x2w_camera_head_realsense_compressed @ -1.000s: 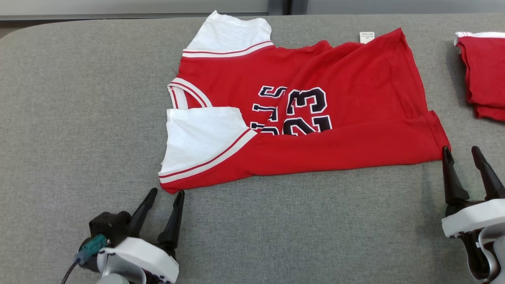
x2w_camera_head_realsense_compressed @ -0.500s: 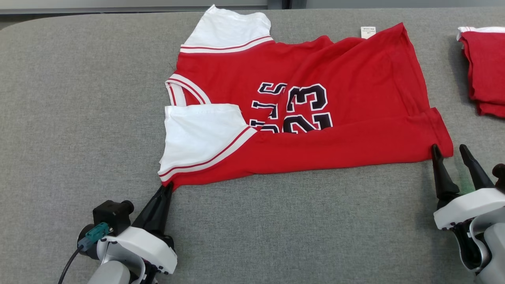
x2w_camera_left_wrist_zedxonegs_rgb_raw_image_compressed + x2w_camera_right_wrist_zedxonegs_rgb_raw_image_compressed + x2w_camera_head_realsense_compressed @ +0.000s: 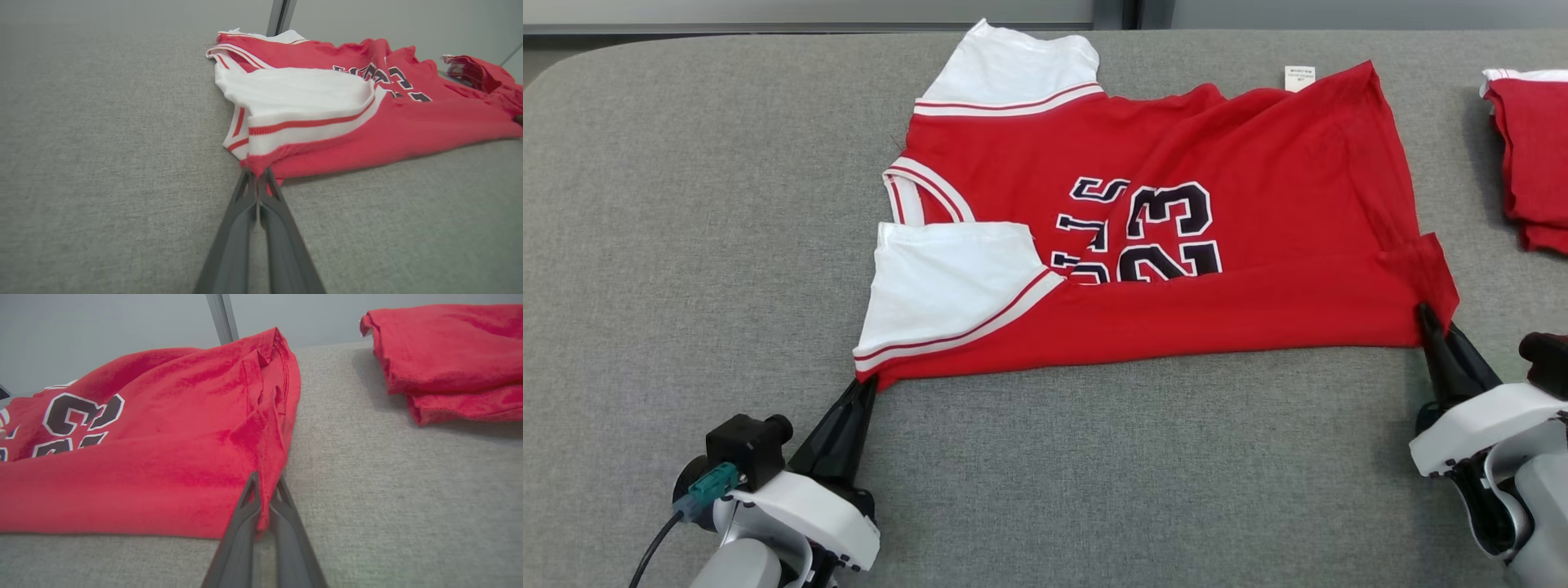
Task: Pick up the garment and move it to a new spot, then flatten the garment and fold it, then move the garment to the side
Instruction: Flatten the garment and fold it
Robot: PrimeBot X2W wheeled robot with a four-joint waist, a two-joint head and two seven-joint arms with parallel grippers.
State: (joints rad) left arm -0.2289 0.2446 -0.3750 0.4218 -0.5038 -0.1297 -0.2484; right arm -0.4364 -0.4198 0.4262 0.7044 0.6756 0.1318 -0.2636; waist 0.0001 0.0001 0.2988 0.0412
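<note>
Grey cloth-covered table [image 3: 686,204] is being worked on; pale wall panels are running behind its far edge. The garment [image 3: 1258,204], a red jersey with a 23 print, is lying spread near the middle of the table, neck toward the robot's left, hem toward its right. Its near part is lying doubled over the lower half of the print. A second red pile [image 3: 1531,163] is sitting at the far right, well apart.

The near edge is being pinched at both ends. The left claw [image 3: 870,382] is clenched on the red corner just below the white sleeve [image 3: 947,286]; in the left wrist view the cloth is being nipped between closed tips. The right claw [image 3: 1427,318] is clenched on the hem corner, where the fabric is being bunched slightly.

Step in hand, as judged: the near edge is being readied for a pull back toward the robot, to unfold the doubled-over part. To be done well, both corners should be pulled together and level, with the edge kept taut between the 2 claws so no sag is left in the cloth. The hem corner is being flagged as a risk: only a thin bite seems taken, and a slip could be caused by a fast pull.
</note>
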